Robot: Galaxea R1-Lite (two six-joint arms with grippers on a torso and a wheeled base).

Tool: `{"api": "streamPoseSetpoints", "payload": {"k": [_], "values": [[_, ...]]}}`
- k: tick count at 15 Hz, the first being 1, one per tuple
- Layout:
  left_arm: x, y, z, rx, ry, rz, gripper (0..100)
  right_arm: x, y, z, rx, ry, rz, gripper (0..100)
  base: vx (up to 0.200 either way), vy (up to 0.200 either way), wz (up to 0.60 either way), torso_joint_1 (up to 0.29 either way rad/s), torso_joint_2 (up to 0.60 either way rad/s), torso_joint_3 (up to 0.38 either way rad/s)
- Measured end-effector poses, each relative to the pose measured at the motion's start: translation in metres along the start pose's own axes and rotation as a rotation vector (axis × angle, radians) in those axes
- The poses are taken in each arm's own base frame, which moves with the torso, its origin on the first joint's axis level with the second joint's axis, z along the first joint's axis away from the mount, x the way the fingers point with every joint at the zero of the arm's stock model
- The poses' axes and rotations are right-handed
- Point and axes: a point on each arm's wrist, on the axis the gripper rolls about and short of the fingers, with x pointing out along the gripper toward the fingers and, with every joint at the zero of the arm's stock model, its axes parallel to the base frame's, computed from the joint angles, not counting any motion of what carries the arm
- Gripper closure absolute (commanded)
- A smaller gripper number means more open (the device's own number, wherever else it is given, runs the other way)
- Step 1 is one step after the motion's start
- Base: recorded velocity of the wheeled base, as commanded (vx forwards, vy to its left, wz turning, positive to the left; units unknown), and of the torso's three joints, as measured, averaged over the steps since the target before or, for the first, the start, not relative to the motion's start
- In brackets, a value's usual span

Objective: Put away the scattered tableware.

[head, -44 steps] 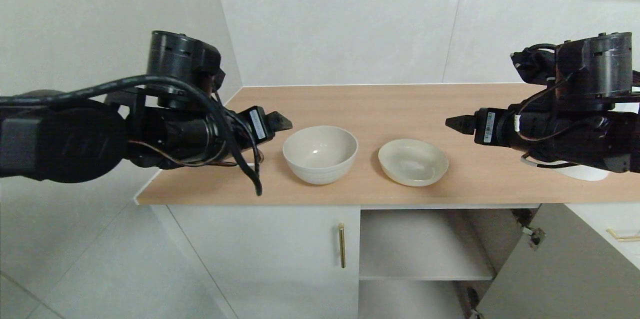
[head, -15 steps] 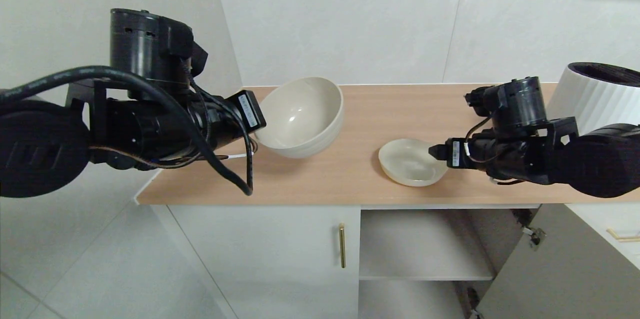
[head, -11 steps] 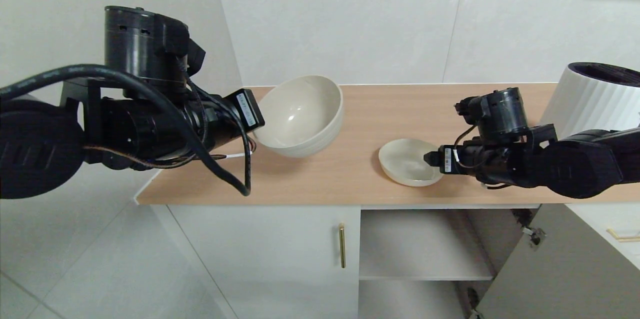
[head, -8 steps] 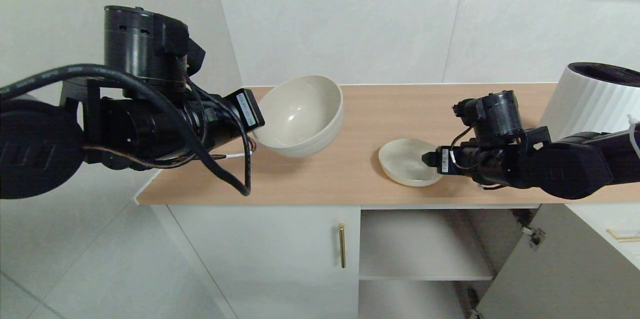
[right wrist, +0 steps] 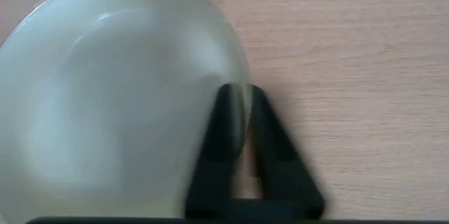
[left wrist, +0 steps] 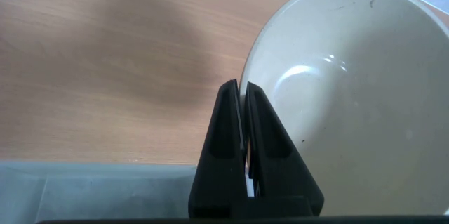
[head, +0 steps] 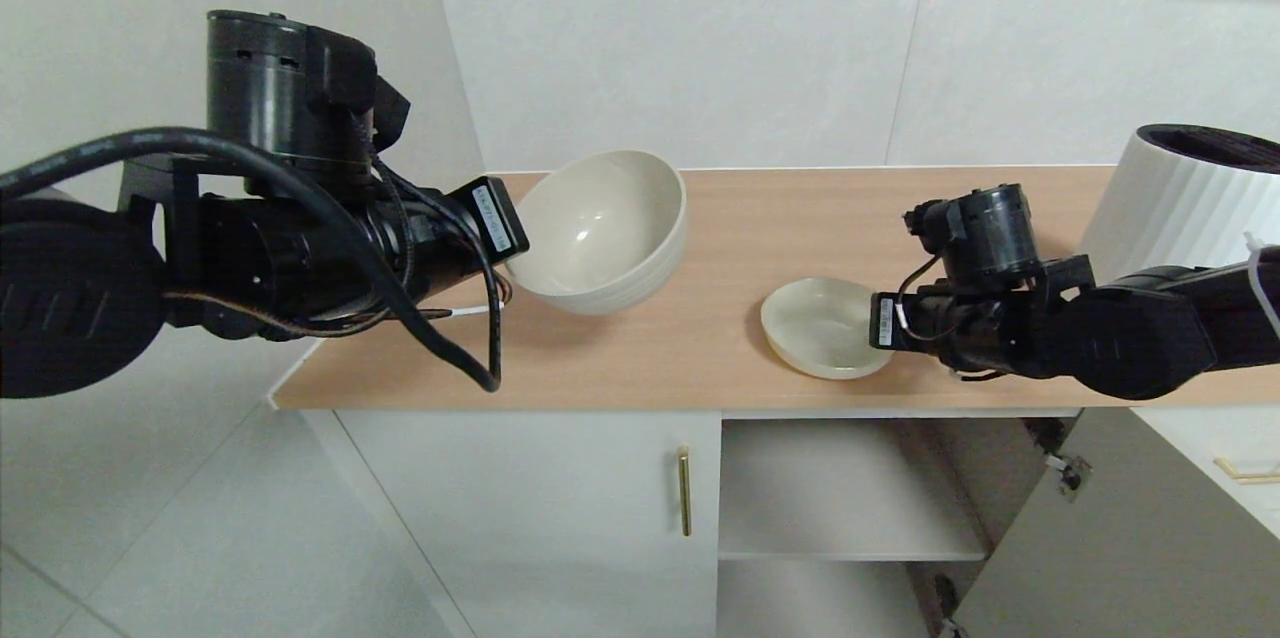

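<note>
A deep cream bowl (head: 600,233) hangs tilted above the left part of the wooden counter (head: 720,218). My left gripper (head: 515,253) is shut on its near-left rim. In the left wrist view the fingers (left wrist: 228,112) pinch the bowl (left wrist: 351,112) wall between them, my left gripper (left wrist: 243,94) at the rim. A shallow cream dish (head: 820,328) lies on the counter near its front edge. My right gripper (head: 875,323) is at its right rim; in the right wrist view my right gripper (right wrist: 238,97) straddles the rim of the dish (right wrist: 119,112), closing on it.
A tall white ribbed container (head: 1180,188) stands at the counter's far right, behind my right arm. Below the counter the right cabinet is open, showing a shelf (head: 850,488) and its door (head: 1100,538) swung out. The left cabinet door with a brass handle (head: 684,493) is closed.
The left gripper took the cream bowl off the counter and has held it still for the last second. The right gripper moved in to the dish's right rim, and the dish shifted slightly.
</note>
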Motion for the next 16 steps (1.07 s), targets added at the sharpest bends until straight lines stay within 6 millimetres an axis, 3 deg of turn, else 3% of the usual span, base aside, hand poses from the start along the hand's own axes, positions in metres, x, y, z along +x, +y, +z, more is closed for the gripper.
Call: {"api": "streamPoseSetpoints", "payload": {"k": [4, 7, 12, 16], "values": [[-0.002, 0.001, -0.001, 0.0, 0.0, 0.0, 100, -0.064, -0.01, 0.033, 0.064, -0.065, 0.175, 100, 0.0, 0.0, 0.0, 0.0, 0.0, 0.0], [-0.004, 0.004, -0.005, 0.005, 0.011, 0.007, 100, -0.102, -0.019, 0.041, 0.069, -0.061, 0.26, 100, 0.0, 0.0, 0.0, 0.0, 0.0, 0.0], [-0.025, 0.018, -0.032, 0.106, 0.088, 0.013, 100, -0.117, -0.031, 0.022, 0.056, -0.007, 0.246, 100, 0.0, 0.0, 0.0, 0.0, 0.0, 0.0], [-0.038, 0.035, -0.054, 0.123, 0.142, 0.035, 100, -0.127, -0.044, -0.01, 0.037, 0.081, 0.237, 100, 0.0, 0.0, 0.0, 0.0, 0.0, 0.0]]}}
